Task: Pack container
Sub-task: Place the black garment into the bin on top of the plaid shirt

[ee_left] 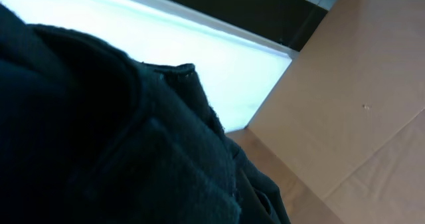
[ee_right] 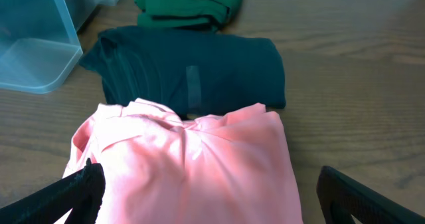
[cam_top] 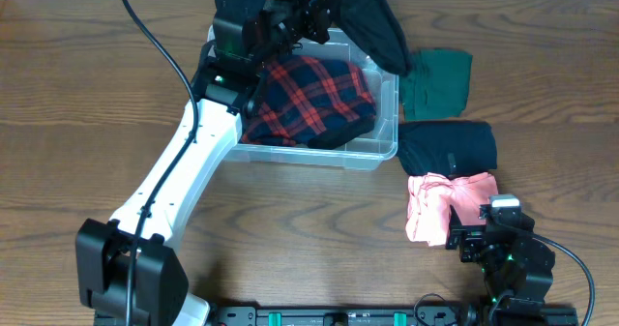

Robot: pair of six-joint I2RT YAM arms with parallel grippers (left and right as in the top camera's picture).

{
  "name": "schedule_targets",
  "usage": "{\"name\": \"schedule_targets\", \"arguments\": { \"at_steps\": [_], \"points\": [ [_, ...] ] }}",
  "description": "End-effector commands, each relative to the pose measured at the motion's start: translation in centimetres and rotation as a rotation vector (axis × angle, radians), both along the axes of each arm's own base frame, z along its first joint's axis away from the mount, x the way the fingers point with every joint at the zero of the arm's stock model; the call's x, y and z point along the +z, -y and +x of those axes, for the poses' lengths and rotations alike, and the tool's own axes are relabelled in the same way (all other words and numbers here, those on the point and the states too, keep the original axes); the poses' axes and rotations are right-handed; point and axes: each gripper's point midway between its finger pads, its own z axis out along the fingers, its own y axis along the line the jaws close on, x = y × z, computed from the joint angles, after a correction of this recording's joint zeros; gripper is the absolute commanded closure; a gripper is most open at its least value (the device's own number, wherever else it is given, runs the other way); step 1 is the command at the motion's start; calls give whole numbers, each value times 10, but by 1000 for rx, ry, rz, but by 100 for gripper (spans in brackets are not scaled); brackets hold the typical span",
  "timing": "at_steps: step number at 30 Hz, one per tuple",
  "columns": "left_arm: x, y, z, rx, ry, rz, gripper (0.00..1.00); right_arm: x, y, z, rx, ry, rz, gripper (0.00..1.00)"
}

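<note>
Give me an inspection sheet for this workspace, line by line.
Surface: brown wood-grain table; no spills seen.
Job's things: clear rectangular plastic container holds a red-and-navy plaid cloth; a black fabric garment hangs over its far right corner.
Clutter: folded green garment, folded dark garment and folded pink garment lie in a row right of the container.
Grippers: left tool holds the black fabric garment, its fingers hidden by cloth; right tool is open, fingers either side of the pink garment's near edge.
Cables: black cable loops along the left arm.
Surroundings: nothing seen.
</note>
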Motion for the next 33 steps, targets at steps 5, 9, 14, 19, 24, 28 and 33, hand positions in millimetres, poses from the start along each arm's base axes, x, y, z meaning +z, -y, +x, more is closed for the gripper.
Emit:
{"name": "schedule_targets", "arguments": {
  "at_steps": [5, 9, 14, 19, 24, 28, 33],
  "points": [
    [-57, -6, -22, -17, -238, 186, 94, -1, 2, 0, -3, 0, -14, 1],
    [-126, -16, -47, -50, -472, 343, 94, -1, 2, 0, -4, 0, -14, 1],
    [-161, -32, -68, -21, -635, 435, 94, -1, 2, 0, -3, 0, -14, 1],
    [-168, -56, -86, 72, -740, 496, 94, -1, 2, 0, -3, 0, -14, 1],
    [-174, -103, -110, 268, -835, 630, 89, -1, 2, 0, -3, 1, -14, 1],
    [-170, -138, -131, 414, -890, 710, 55, -1, 2, 0, -3, 0, -14, 1],
    [-132, -179, -136, 633, -779, 744, 35, -1, 2, 0, -3, 0, -14, 1]
  ]
}}
